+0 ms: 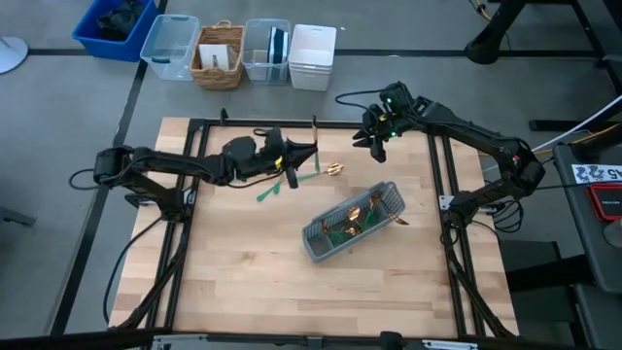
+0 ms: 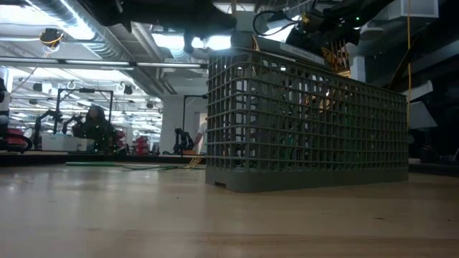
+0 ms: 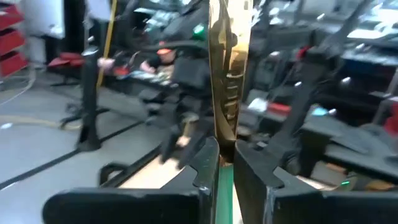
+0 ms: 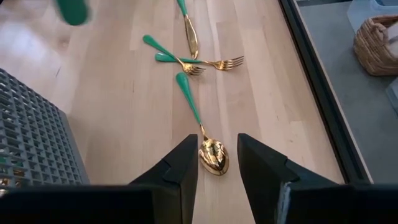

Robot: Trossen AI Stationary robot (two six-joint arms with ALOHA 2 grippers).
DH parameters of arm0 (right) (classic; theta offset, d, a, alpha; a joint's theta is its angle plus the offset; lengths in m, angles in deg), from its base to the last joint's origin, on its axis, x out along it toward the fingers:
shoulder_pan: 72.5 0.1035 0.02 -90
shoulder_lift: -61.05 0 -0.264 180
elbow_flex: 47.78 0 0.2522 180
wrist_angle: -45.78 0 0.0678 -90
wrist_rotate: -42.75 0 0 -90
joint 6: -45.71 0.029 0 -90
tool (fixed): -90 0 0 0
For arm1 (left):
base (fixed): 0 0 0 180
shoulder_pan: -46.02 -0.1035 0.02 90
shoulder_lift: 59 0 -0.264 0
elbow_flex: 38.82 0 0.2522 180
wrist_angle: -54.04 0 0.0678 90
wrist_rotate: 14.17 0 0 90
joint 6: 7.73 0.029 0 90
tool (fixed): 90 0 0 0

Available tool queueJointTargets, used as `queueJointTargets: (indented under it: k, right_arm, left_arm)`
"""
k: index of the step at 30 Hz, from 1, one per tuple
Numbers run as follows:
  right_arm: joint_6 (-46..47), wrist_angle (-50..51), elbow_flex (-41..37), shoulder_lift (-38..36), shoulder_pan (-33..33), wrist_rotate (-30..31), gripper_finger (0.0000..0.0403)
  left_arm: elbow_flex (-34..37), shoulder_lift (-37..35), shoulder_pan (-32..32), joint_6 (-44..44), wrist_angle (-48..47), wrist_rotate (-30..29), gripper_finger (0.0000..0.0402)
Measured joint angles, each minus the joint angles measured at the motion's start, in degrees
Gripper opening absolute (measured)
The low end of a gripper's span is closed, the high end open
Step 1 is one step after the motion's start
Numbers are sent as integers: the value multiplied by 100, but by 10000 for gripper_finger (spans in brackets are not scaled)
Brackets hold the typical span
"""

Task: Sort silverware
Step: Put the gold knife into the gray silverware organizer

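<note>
A teal-handled knife with a gold blade (image 3: 229,74) is in my shut left gripper (image 3: 225,155), which points level above the table's far middle (image 1: 303,154). My right gripper (image 1: 375,148) hangs open above the table at the far right. Below its fingers (image 4: 217,146) a gold spoon with a teal handle (image 4: 189,99) lies flat on the wood. Beyond the spoon lie two forks (image 4: 186,65) and another knife (image 4: 191,34). The grey slotted caddy (image 1: 355,222) stands right of centre with several pieces in it. My left gripper pinches the knife between its two fingers about where the gold blade meets the teal handle (image 3: 225,150). The fingers come at it level and lie across it. The blade rises above the fingers and the handle (image 3: 224,186) drops below them, lifted clear of the table.
Black frame rails (image 1: 194,194) run along the table's left, right and far sides. Beyond the far edge stand a blue bin (image 1: 115,27), clear tubs (image 1: 170,46), a wicker basket (image 1: 219,56) and a white tub (image 1: 313,56). Bare wood lies near the front edge.
</note>
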Motion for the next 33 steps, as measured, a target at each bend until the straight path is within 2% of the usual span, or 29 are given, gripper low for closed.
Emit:
queueJointTargets:
  k: [8,11,14,21,25,29,33]
  right_arm:
    - [-227,217,0,-627,0,682,115]
    - [-251,278,0,-995,0,725,115]
    - [-117,319,0,-1371,4,428,115]
    - [657,238,2,-1997,4,-803,115]
    - [1171,187,4,-2080,198,-1067,115]
    - [1538,-164,4,-2071,668,-886,115]
    - [1673,-748,4,-2033,1346,-150,115]
  left_arm:
    - [0,4,423,-4,714,20,31]
    - [-1,9,555,27,850,20,31]
    - [-2,17,676,97,1029,20,31]
    - [-4,96,869,154,1115,16,31]
    - [-7,153,871,176,1120,15,31]
    - [-7,217,857,181,1113,13,31]
    - [-9,247,856,325,1136,-46,31]
